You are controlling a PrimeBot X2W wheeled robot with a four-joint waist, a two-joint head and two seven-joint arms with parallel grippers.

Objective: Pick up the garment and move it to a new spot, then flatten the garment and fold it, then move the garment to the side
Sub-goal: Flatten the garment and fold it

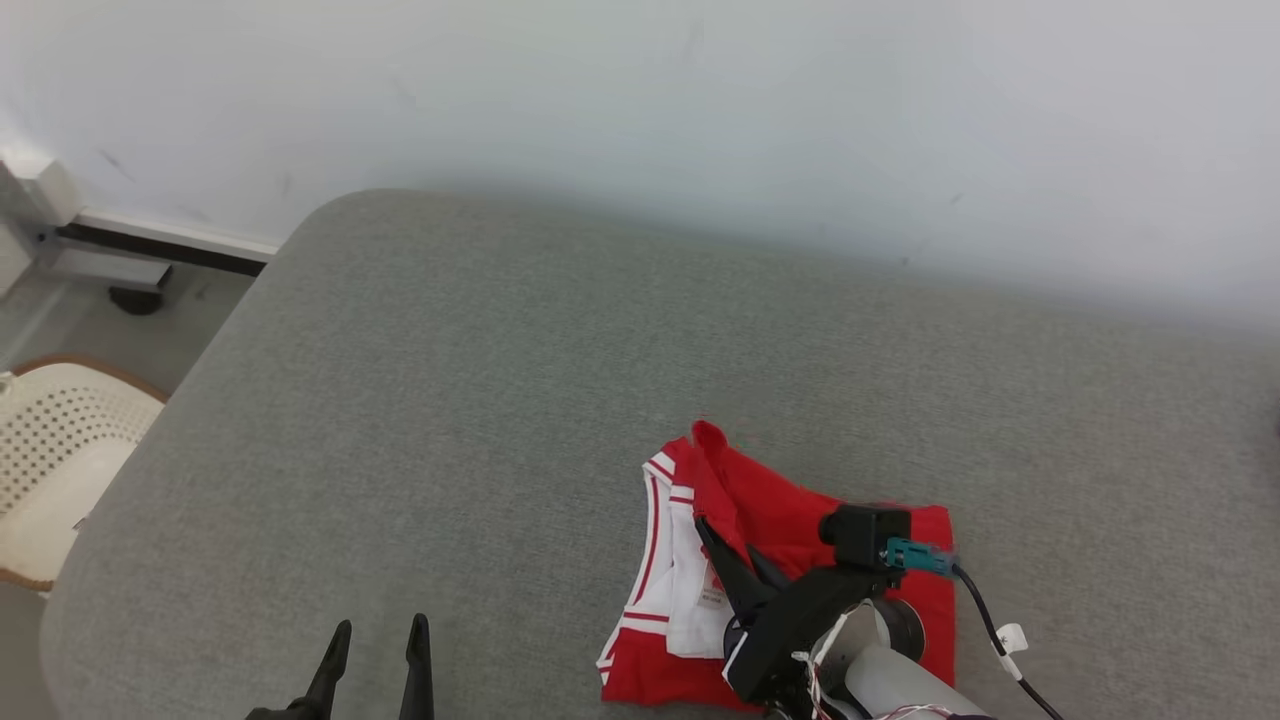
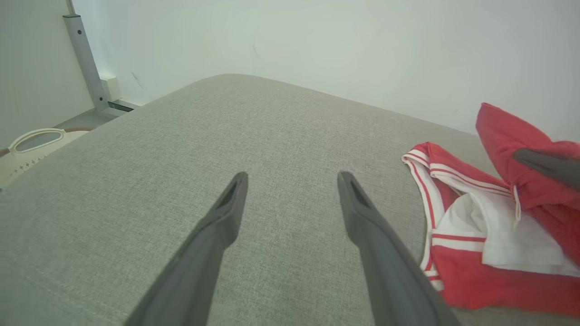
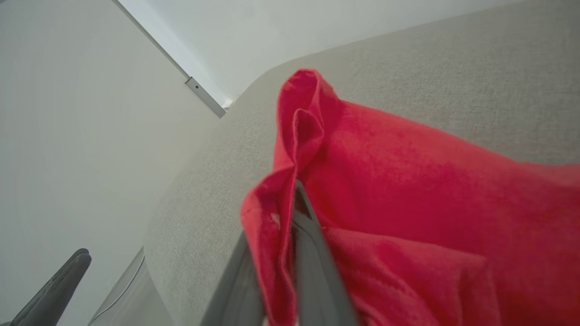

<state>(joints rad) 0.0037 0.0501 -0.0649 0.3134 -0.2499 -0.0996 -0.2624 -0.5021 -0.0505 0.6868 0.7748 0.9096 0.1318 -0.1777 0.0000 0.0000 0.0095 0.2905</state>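
The garment [image 1: 800, 520] is red with white panels and red-white striped trim, lying partly folded on the grey cushioned surface [image 1: 500, 400] at the lower right of the head view. My right gripper [image 1: 705, 525] is shut on a red edge of the garment [image 3: 408, 181] and holds that flap lifted above the rest. In the right wrist view the cloth is pinched between the two fingers [image 3: 312, 253]. My left gripper [image 1: 378, 640] hovers open over bare cushion to the left of the garment [image 2: 476, 235], its fingers [image 2: 226, 213] apart with nothing between them.
A white wall [image 1: 700, 100] runs behind the cushion. Past the cushion's rounded left edge are the floor, a cream perforated basket [image 1: 50, 450] and a metal post base [image 1: 100, 260]. Open cushion lies left of and beyond the garment.
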